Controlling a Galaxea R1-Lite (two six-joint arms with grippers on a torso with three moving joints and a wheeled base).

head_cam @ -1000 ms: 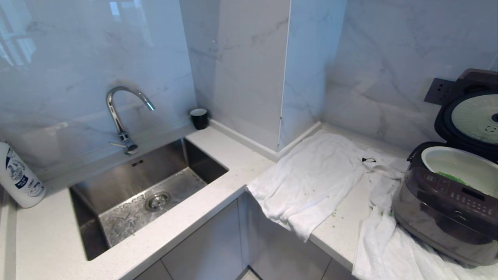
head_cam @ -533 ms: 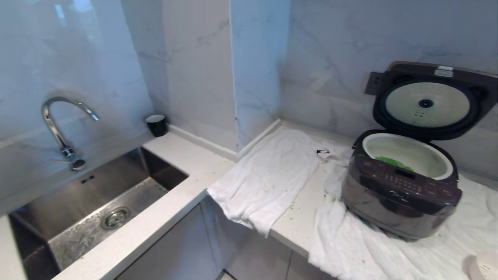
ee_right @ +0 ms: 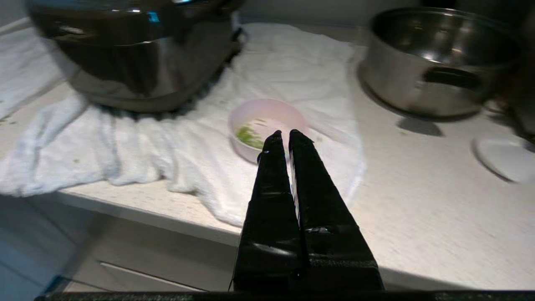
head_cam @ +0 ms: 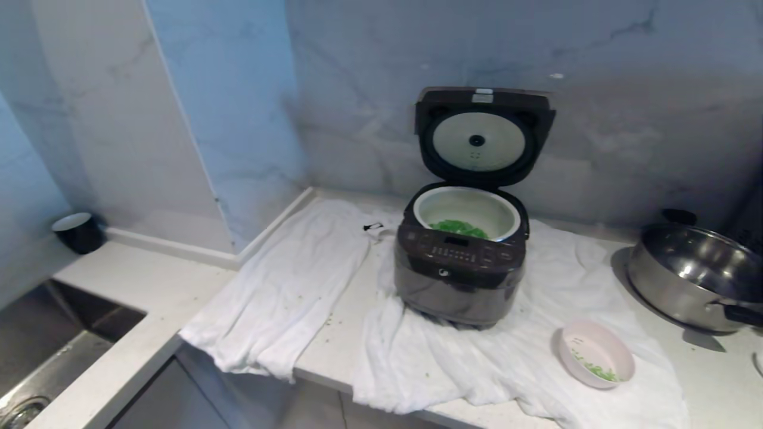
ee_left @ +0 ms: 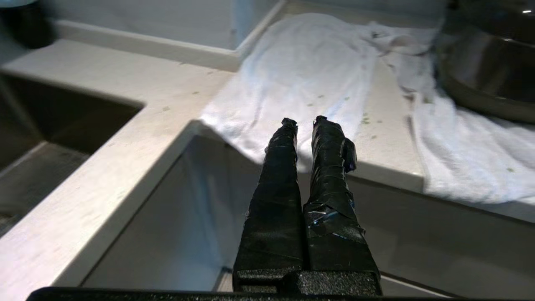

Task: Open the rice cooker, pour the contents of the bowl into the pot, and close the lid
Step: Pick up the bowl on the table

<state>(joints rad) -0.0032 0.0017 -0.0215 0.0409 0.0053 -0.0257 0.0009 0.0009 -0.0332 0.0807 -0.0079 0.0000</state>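
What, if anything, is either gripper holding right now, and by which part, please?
Nothing is held. The left gripper and right gripper are both shut and empty, off the counter's edge; the round pink bowl sits untouched.

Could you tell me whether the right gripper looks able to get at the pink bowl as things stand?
Probably yes. The right gripper, shut and empty, points at the pink bowl from off the counter's front edge. Only white towel lies around the bowl; nothing stands between them.

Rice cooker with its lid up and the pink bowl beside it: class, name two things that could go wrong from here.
The bowl sits on a rumpled white towel hanging over the counter edge; a snag could drag or tip it, scattering its green bits. The lid stands open over the pot; closing it may rock the rice cooker on that cloth.
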